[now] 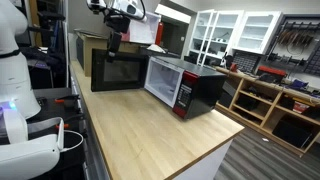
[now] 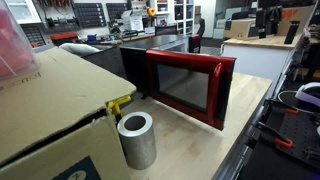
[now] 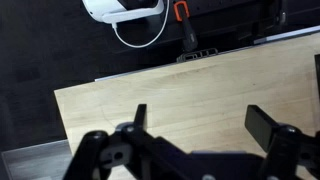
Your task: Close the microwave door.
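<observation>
The microwave stands on the wooden table, black casing with a red front strip. The microwave door is swung wide open; its black inner side shows in an exterior view. Its glossy red outside with the dark window shows in an exterior view. My gripper hangs over the bare table, in front of the door's inner side. In the wrist view my gripper is open with only bare table wood between the fingers. The wrist view shows only a sliver of the microwave door at its right edge.
A brown cardboard box, a grey metal cylinder and a yellow piece sit near that camera. White glass-fronted cabinets and wooden shelving stand behind. A white machine stands beside the table's edge.
</observation>
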Available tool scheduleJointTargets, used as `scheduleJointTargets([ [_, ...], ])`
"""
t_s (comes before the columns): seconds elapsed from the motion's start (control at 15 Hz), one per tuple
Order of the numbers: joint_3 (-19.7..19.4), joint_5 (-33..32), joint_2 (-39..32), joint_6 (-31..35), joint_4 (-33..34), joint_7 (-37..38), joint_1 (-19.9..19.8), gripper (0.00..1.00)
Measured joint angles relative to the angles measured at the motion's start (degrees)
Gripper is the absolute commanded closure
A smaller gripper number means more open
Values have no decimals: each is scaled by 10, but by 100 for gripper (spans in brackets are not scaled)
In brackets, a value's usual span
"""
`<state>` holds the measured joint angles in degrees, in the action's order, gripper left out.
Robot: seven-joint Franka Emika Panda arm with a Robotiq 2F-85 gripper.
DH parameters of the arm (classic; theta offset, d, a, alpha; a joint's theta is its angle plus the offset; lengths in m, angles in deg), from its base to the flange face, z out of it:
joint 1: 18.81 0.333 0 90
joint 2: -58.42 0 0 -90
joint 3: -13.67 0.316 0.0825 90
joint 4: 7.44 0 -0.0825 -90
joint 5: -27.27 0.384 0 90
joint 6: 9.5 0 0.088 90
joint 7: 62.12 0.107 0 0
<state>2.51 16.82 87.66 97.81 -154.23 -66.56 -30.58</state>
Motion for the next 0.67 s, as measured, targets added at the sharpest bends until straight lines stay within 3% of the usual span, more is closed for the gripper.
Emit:
scheduleJointTargets([
  [0.67,3,1,0,0,2,0,4,0],
])
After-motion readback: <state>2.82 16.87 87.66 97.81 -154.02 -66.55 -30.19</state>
